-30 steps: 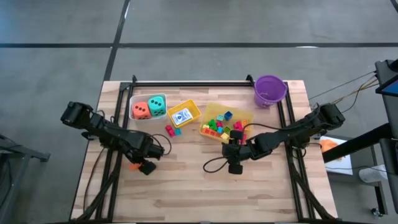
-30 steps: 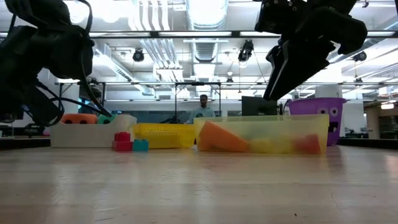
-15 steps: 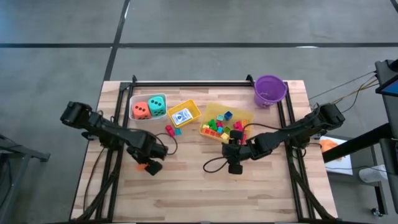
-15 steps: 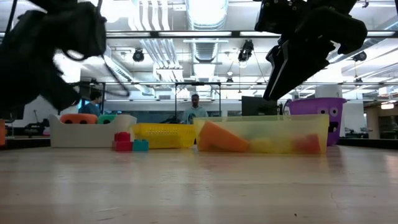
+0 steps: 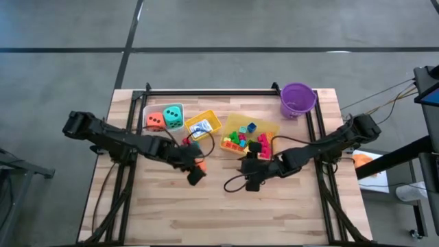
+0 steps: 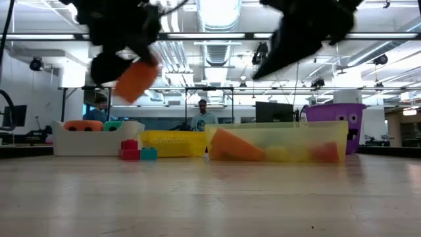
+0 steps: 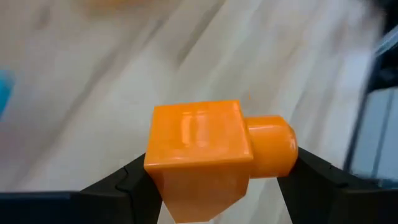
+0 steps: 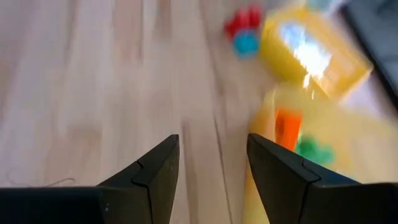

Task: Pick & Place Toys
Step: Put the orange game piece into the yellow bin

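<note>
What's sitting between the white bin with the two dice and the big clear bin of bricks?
In the high view, a yellow bin holding a card box lies between the white bin and the clear bin.

Orange brick (image 7: 199,152) between dark fingers (image 7: 118,186); nearby purple bucket (image 5: 298,99), orange and teal dotted dice (image 5: 164,118).

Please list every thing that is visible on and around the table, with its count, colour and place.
Dice: two, orange and teal, in white bin at back left.
Card box: one, blue-white, in small yellow bin.
Loose bricks: few, red and blue, on table beside yellow bin.
Mixed bricks: many, in large yellowish bin.
Purple bucket: one, back right corner.
People: two, far behind.
Orange brick: one, held in air.
Left gripper: jaws on orange brick.
Right gripper: jaws open, empty.
</note>
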